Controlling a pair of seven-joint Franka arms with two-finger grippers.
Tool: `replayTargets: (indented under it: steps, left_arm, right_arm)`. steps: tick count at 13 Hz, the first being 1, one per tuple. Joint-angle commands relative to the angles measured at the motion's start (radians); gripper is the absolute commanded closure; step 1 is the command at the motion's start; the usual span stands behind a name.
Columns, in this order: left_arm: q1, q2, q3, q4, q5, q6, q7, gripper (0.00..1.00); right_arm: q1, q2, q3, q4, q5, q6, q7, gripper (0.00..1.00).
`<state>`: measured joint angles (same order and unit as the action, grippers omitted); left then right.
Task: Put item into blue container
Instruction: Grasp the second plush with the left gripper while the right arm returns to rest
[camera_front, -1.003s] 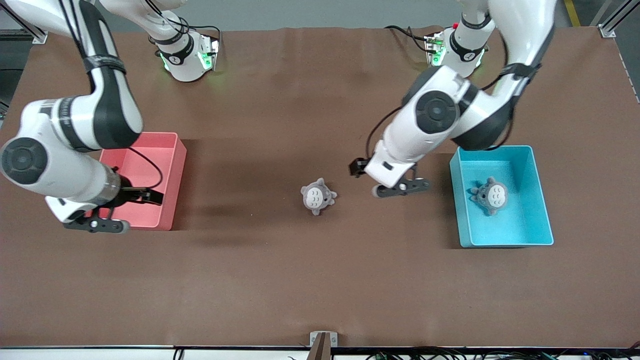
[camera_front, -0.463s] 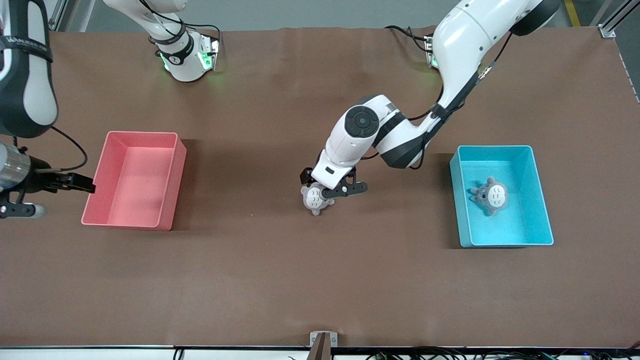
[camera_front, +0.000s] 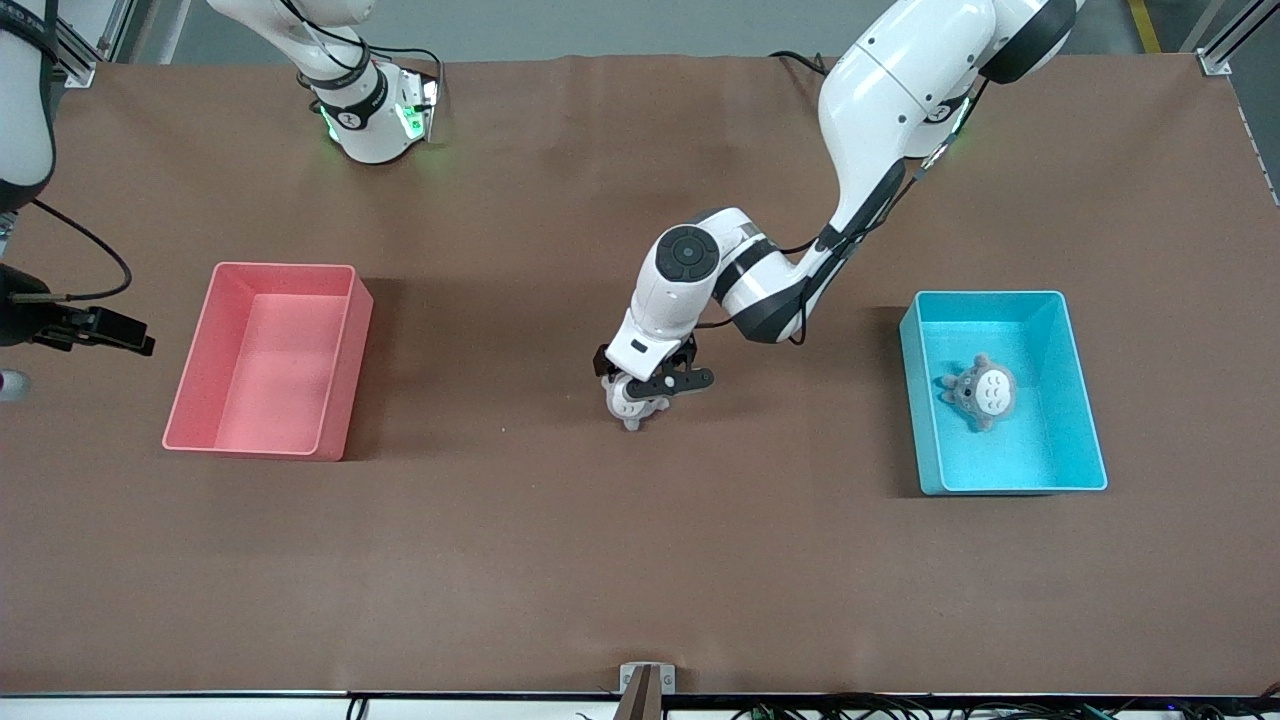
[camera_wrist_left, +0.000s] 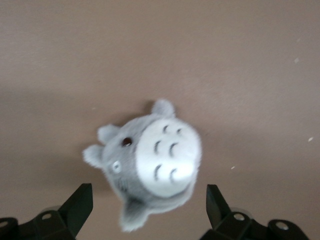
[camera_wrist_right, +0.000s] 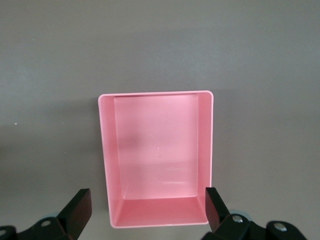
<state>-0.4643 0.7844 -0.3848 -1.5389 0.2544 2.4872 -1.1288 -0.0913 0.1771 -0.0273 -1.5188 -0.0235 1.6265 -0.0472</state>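
Your left gripper (camera_front: 652, 385) hangs low over the grey plush toy (camera_front: 634, 402) at mid-table, fingers (camera_wrist_left: 80, 207) spread wide on either side of it, not gripping. Your right gripper (camera_wrist_right: 148, 212) waits with jaws wide above the pink bin (camera_front: 266, 360). The blue container (camera_front: 1003, 393) sits toward the left arm's end, a second plush toy (camera_front: 981, 390) lying inside.

Even overhead light — soft shadows, left wrist view slightly blurred.
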Motion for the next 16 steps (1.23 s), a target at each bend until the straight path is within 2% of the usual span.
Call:
replayTargets:
  steps: [1, 3, 6, 8, 10, 12, 13, 14, 16]
  left_arm:
    - [-0.001, 0.039, 0.009, 0.037, 0.014, 0.065, -0.028, 0.00]
    - [-0.002, 0.061, 0.010, 0.051, 0.016, 0.067, -0.028, 0.00]
    - [-0.004, 0.081, 0.015, 0.063, 0.019, 0.067, -0.028, 0.00]
    - [-0.026, 0.091, 0.044, 0.063, 0.019, 0.067, -0.028, 0.00]
    - [-0.030, 0.099, 0.055, 0.063, 0.019, 0.067, -0.028, 0.00]
    - [-0.036, 0.108, 0.057, 0.063, 0.017, 0.067, -0.028, 0.00]
    - [-0.036, 0.110, 0.055, 0.063, 0.016, 0.067, -0.028, 0.04]
    - [-0.036, 0.110, 0.055, 0.062, 0.014, 0.067, -0.028, 0.17]
    - [-0.036, 0.110, 0.055, 0.062, 0.014, 0.067, -0.029, 0.51]
  right_arm:
    - [-0.001, 0.016, 0.009, 0.069, 0.004, -0.059, 0.020, 0.00]
    - [0.005, 0.057, 0.009, 0.068, 0.008, -0.059, 0.024, 0.00]
    - [0.028, 0.059, 0.010, 0.062, 0.008, -0.080, 0.017, 0.00]
    - [0.025, 0.058, 0.010, 0.060, 0.014, -0.074, 0.007, 0.00]
    - [0.015, 0.047, 0.007, 0.045, 0.014, -0.080, -0.058, 0.00]
    - [0.008, -0.003, 0.006, -0.013, 0.014, -0.073, -0.066, 0.00]
    - [0.008, -0.031, 0.006, -0.038, 0.014, -0.070, -0.065, 0.00]
    - [0.008, -0.054, 0.006, -0.055, 0.013, -0.071, -0.065, 0.00]
    - [0.027, -0.096, 0.003, -0.095, 0.011, -0.068, -0.060, 0.00]
